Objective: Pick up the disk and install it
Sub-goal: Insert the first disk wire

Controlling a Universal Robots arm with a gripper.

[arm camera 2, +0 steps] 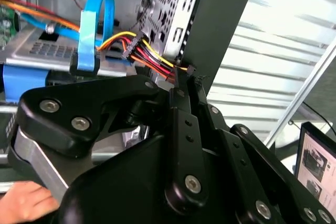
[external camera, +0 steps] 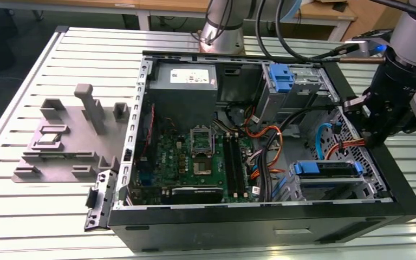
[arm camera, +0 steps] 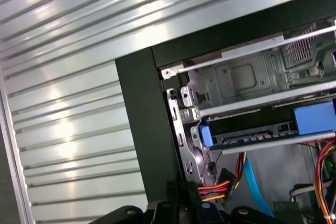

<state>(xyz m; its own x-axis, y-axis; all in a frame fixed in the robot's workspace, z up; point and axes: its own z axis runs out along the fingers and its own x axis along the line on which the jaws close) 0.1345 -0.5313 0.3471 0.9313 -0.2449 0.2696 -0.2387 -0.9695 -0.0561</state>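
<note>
The disk [external camera: 326, 169], silver-grey metal in a blue carrier, lies flat in the drive bay at the case's near corner on the exterior view's right. It appears in both wrist views [arm camera 2: 50, 51] [arm camera: 247, 129], with a blue cable and a red-yellow-black bundle beside it. My gripper [external camera: 372, 140] hangs over the case's side wall, just beyond the disk. Its black fingers [arm camera 2: 178, 108] come together at the tips, and the end of the coloured bundle is held between them. The gripper [arm camera 2: 185, 72] ends next to the dark case wall [arm camera 2: 220, 30].
The open black case [external camera: 266, 227] lies on a slatted metal table [external camera: 49, 216]. Inside are a motherboard [external camera: 193, 157], a grey power supply [external camera: 186, 78] and a blue bracket [external camera: 280, 78] on the upper bay. A grey fixture [external camera: 71, 141] stands on the exterior view's left. A hand [arm camera 2: 26, 200] is beside my gripper.
</note>
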